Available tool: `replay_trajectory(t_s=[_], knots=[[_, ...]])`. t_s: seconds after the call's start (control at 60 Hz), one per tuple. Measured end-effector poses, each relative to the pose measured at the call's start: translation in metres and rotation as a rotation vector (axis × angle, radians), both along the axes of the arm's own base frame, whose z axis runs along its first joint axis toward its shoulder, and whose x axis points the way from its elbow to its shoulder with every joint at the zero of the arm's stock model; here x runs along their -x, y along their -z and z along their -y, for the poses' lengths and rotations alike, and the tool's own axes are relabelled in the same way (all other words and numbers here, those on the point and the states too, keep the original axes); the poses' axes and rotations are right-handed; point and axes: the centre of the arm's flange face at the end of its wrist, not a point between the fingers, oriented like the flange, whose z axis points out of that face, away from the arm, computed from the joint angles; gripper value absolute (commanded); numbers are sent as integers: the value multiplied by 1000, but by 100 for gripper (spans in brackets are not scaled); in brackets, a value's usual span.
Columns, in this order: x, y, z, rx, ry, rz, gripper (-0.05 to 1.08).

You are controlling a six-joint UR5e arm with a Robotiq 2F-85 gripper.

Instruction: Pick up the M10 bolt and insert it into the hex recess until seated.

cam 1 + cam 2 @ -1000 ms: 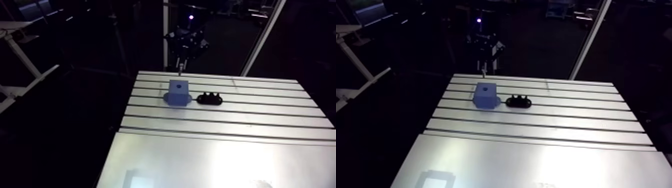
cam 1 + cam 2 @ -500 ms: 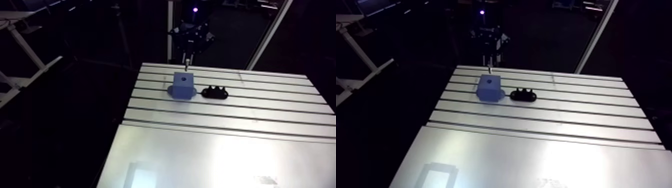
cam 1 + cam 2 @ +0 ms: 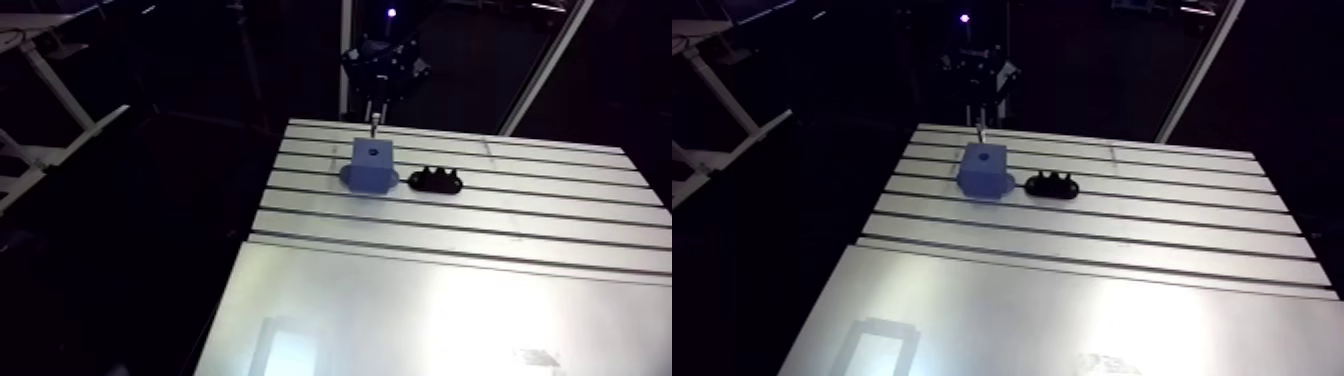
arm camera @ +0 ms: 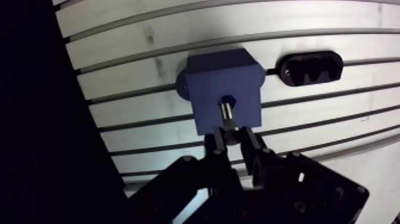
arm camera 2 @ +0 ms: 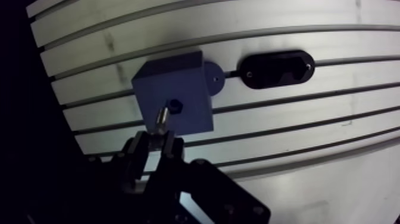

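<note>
My fingers [image 4: 215, 143] are clamped on the bolt [image 4: 228, 113]. Since earlier, its tip has neared the block [image 4: 223, 74] and seems just above the recess [image 5: 174, 106], unentered. Insert next.

On the slotted table [image 4: 149, 24], the block [image 4: 225, 95] stands toward the far left corner in the arm view, with its hex recess [image 5: 174, 106] on top. A holder [image 4: 311, 67] lies just to its right, apart from it. My gripper [image 4: 233, 138] pinches the M10 bolt [image 4: 228, 113] above the block, tip near the recess.
</note>
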Motion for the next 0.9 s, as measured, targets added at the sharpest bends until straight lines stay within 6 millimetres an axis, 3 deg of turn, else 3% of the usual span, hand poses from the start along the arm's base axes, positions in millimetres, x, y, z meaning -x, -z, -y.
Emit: replay_trajectory(t_s=[0.9], knots=[[-2, 12, 1, -7, -3, 23, 84]])
